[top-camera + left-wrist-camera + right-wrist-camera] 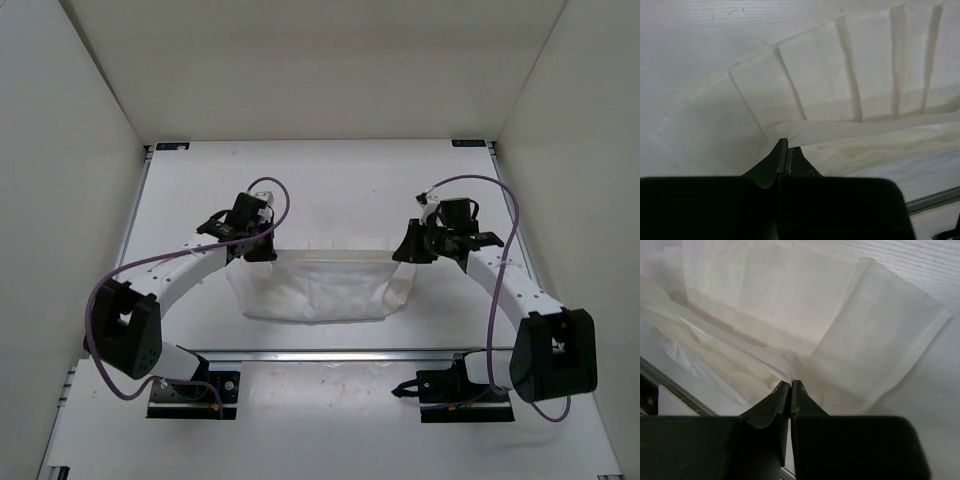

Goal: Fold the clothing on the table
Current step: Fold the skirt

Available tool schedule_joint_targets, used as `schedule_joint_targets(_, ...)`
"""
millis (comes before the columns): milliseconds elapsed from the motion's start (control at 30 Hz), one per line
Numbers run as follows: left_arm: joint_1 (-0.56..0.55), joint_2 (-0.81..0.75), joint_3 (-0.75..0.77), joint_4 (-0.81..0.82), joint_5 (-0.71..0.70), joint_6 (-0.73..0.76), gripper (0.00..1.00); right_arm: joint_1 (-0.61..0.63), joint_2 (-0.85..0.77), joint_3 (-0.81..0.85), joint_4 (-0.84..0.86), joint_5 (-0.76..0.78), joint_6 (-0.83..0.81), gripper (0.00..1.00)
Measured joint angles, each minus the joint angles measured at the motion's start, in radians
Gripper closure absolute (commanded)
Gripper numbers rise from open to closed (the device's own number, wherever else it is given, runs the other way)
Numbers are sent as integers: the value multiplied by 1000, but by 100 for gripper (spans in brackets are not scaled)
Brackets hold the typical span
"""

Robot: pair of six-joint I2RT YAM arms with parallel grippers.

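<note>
Bright diffuse overhead light; soft shadows on table (330, 180); wrist views dimmer, warm-tinted, clothing (840, 75) slightly soft.

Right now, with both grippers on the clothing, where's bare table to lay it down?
Bare: the table beyond both grippers, and left of the left arm. Crowded: the middle, where left gripper and right gripper pinch the clothing.

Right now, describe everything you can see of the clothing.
The clothing is one thin, plain white fabric garment, soft and creased, with straight fold lines across it. It lies near the middle of the table, between the two arms. Its far edge is raised and stretched fairly straight, pinched at one end by the shut left fingers and at the other by the shut right fingers. The rest sags onto the table.
</note>
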Motion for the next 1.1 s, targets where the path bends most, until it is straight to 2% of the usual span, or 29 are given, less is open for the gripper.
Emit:
schedule_joint_targets(133,5,34,5,-4,-18,8,100,2,100,68,15,2,0,100)
schedule_joint_targets(200,20,50,58,-24,-19,21,100,2,136,129,2,6,-3,100)
schedule_joint_targets(267,39,109,189,-53,-34,46,100,-5,169,237,-24,21,-16,100)
schedule_joint_targets(433,29,280,660,-82,-129,117,100,-51,195,563,-60,99,-61,100)
schedule_joint_targets(533,-17,253,766,-37,-188,148,100,-61,119,620,-30,159,-79,100)
schedule_joint_targets(633,-57,127,668,4,-200,153,100,-55,-32,519,-13,185,-86,99)
schedule_joint_targets(767,-93,-110,325,37,-158,110,100,-39,-233,269,-21,148,-63,99)
schedule_joint_targets(900,-125,-275,50,-27,-101,46,100,21,-375,25,-126,125,-11,100)
schedule_joint_targets(1000,-120,-354,-57,-90,-40,9,100,59,-444,-68,-194,94,32,100)
schedule_joint_targets(1100,-65,-359,-66,-101,23,0,100,36,-427,-77,-176,22,44,100)
